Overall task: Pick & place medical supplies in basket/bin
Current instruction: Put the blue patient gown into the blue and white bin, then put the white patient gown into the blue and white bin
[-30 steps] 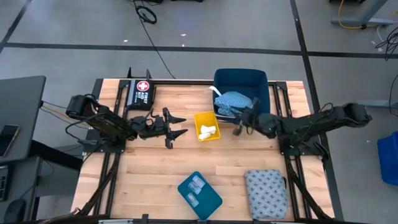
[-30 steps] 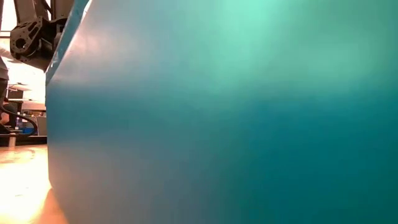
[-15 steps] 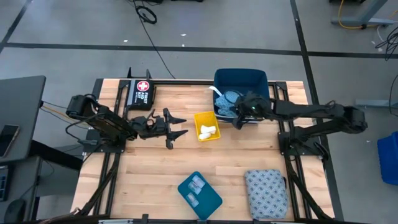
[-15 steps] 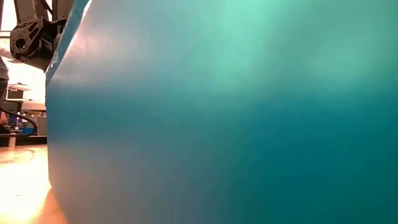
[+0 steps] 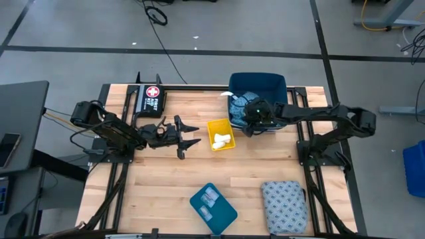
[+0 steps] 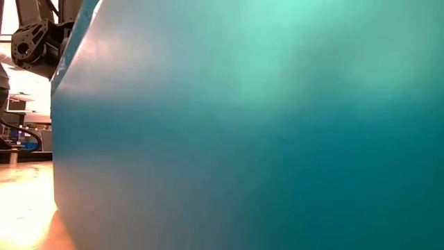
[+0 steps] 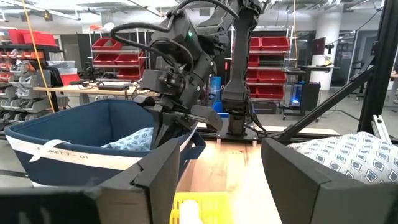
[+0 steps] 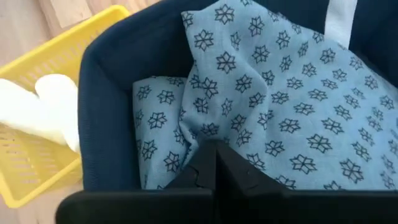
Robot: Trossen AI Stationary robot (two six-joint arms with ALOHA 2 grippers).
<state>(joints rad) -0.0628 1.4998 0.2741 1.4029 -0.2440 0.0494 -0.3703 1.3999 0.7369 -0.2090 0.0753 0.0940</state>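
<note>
The left end effector [image 5: 188, 136] is waiting with its fingers spread and nothing between them, parked over the table [image 5: 159, 192] beside the yellow tray [image 5: 220, 135] of small white rolls [image 5: 222, 139], probably to stay out of the way. Nearer the front edge, the teal tray [image 5: 214, 205] is carrying clear packets [image 5: 210, 195], with the grey-blue pad [image 5: 285, 206] lying to its right. Farther right, the right end effector [image 5: 253, 114] is reaching into the navy basket [image 5: 258, 85], fingers clenched together against the blue patterned pad [image 8: 273, 93] already lying inside; whether they are pinching its fabric I cannot tell.
</note>
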